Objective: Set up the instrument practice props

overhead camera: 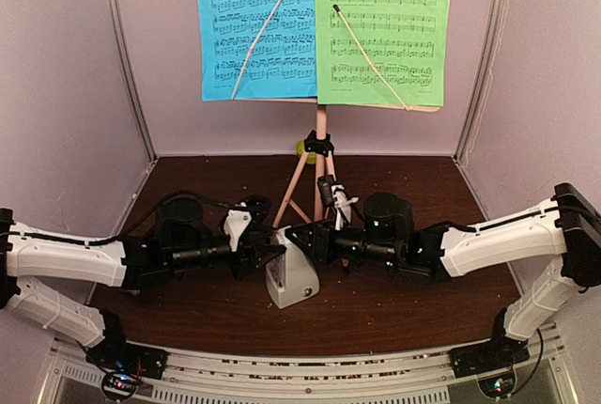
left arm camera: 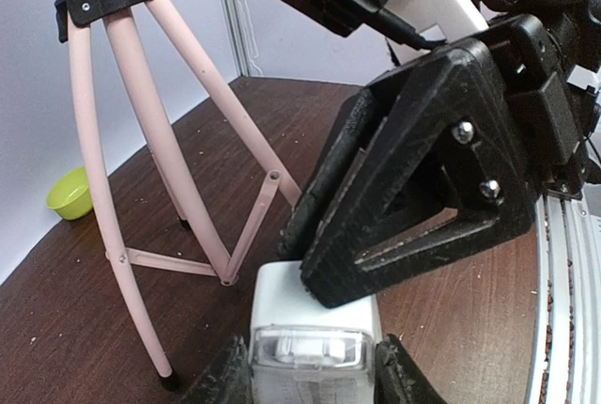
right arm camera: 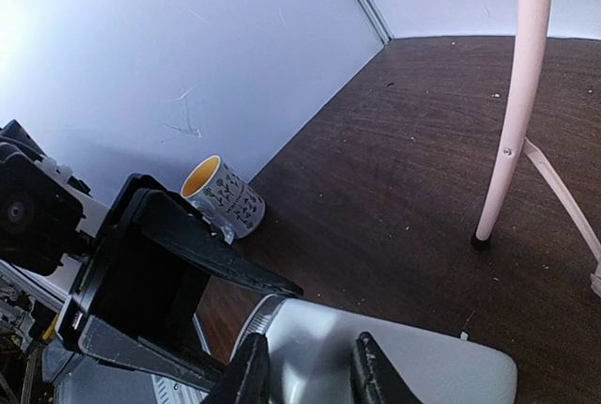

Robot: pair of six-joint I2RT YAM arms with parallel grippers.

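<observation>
Black fingers of my left gripper press both flanks of the white metronome, clamped on its upper part from 9 o'clock. My right gripper pinches the metronome's upper part from 3 o'clock. It stands upright on the table. At 12 o'clock rises the pink music stand, with the blue sheet at 11 and the green sheet at 1. A lime bowl sits beyond its legs.

High rear overview of the table; two close, opposed wrist views, apparently sharing the metronome.
</observation>
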